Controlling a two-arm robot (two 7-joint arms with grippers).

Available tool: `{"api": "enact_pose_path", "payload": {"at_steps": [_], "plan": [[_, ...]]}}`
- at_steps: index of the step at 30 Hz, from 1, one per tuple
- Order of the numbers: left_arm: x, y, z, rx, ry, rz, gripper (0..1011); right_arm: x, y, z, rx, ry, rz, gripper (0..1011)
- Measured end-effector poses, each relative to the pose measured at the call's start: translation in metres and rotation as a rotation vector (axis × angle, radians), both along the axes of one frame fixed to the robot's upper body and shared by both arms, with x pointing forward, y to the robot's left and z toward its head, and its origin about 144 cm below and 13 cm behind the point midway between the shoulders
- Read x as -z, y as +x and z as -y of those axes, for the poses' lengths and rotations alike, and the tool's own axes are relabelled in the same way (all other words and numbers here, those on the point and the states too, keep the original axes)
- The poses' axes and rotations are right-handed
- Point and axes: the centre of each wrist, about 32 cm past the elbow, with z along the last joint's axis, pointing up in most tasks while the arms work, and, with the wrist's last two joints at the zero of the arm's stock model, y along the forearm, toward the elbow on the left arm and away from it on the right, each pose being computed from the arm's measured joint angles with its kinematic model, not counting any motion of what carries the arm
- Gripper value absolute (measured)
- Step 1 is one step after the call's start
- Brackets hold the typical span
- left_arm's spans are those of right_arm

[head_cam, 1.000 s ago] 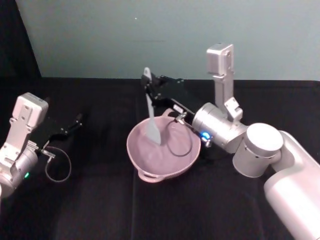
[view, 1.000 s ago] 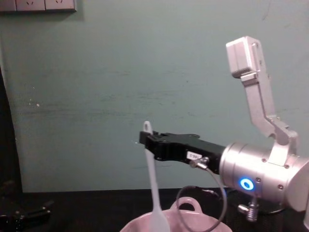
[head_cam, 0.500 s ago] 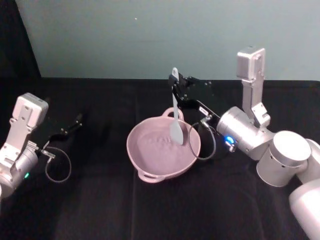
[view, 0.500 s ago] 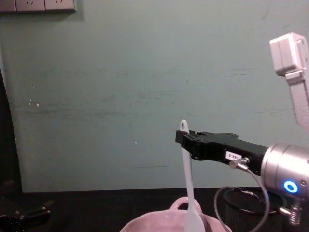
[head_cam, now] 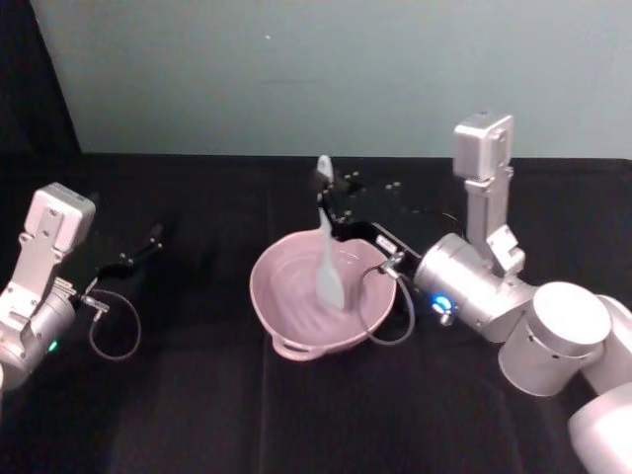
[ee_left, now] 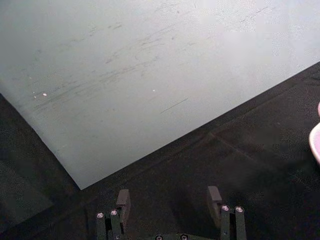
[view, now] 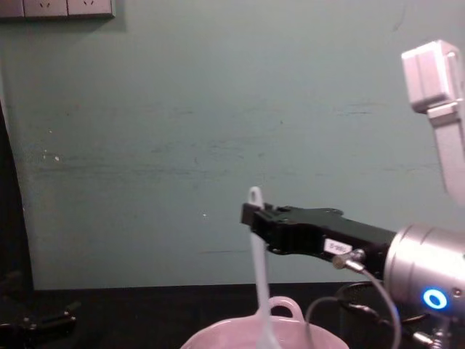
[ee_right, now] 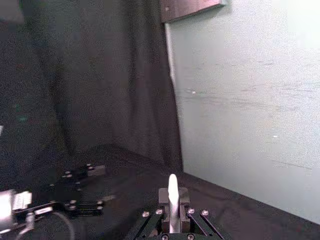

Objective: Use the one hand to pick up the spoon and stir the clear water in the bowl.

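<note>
Resting on the black tabletop (head_cam: 197, 395), the bowl (head_cam: 281, 296) is unmoved at centre. The right gripper (head_cam: 328, 197) is closed tight on the handle of the upright spoon (head_cam: 327, 259), just under its holed end. It has been carried leftward since half a second ago, so the blade is now dipped near the bowl's middle, not its right side. The left gripper (ee_left: 168, 195) is parked far left, spread and empty.

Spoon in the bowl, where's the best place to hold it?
Hold the spoon high on its handle, just under the end hole, coming from the side. It stands nearly upright, blade down in the bowl, so the top is free. The right gripper pinches it there.
</note>
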Motion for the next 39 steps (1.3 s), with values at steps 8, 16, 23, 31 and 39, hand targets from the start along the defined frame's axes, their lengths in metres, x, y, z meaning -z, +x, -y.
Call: {"api": "enact_pose_path", "payload": {"at_steps": [8,16,23,31,39], "plan": [[0.0,0.0,0.0,0.0,0.0,0.0,1011,0.001,0.004,-0.022,-0.065,-0.001,-0.008,111],[0.0,0.0,0.0,0.0,0.0,0.0,1011,0.001,0.022,-0.04,-0.1,0.002,-0.006,111],[0.0,0.0,0.0,0.0,0.0,0.0,1011,0.0,0.039,-0.046,-0.096,0.002,0.0,111],[0.0,0.0,0.0,0.0,0.0,0.0,1011,-0.002,0.052,-0.034,-0.05,-0.004,0.009,110],[0.0,0.0,0.0,0.0,0.0,0.0,1011,0.001,0.047,-0.013,0.02,0.0,0.012,110]]}}
